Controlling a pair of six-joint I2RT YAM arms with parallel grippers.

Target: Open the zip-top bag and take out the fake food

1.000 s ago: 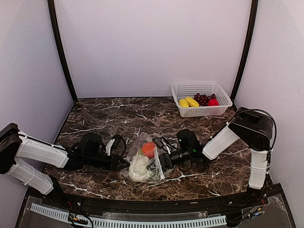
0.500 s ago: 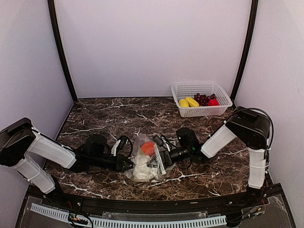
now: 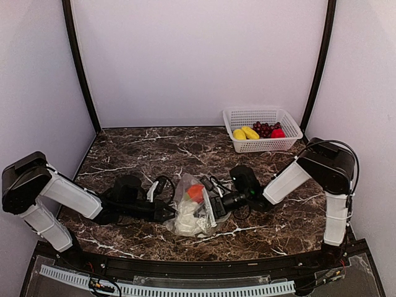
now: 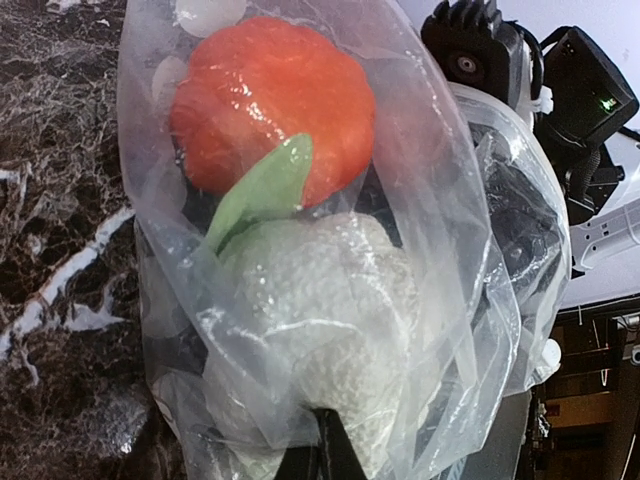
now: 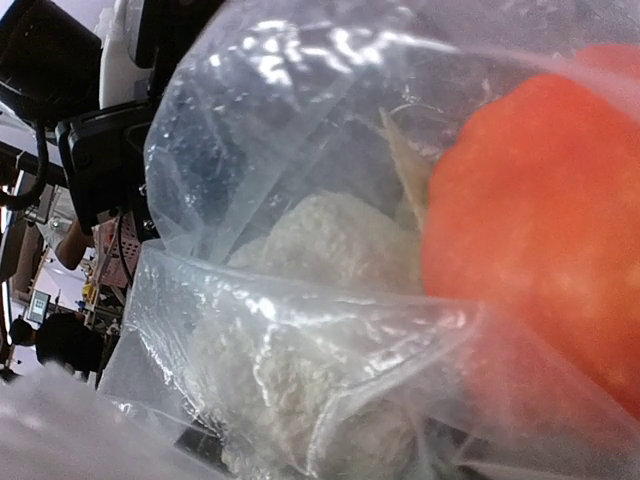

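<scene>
Zip-top bag, centre: orange piece, cauliflower. Basket, upper right: banana, grapes. Left gripper clamps bag edge; right gripper, partly open, is at bag's right side; whether it is closing cannot be told.

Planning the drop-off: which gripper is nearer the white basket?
Right. The right gripper is at the right side of the zip-top bag; the left gripper at its left side, farther from the basket.

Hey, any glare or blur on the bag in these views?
Top view: even light, sharp, the zip-top bag small, slightly shiny. Left wrist: sharp, white glare streaks on the plastic over the cauliflower. Right wrist: too close, soft focus, bright highlights, orange piece blurred.
</scene>
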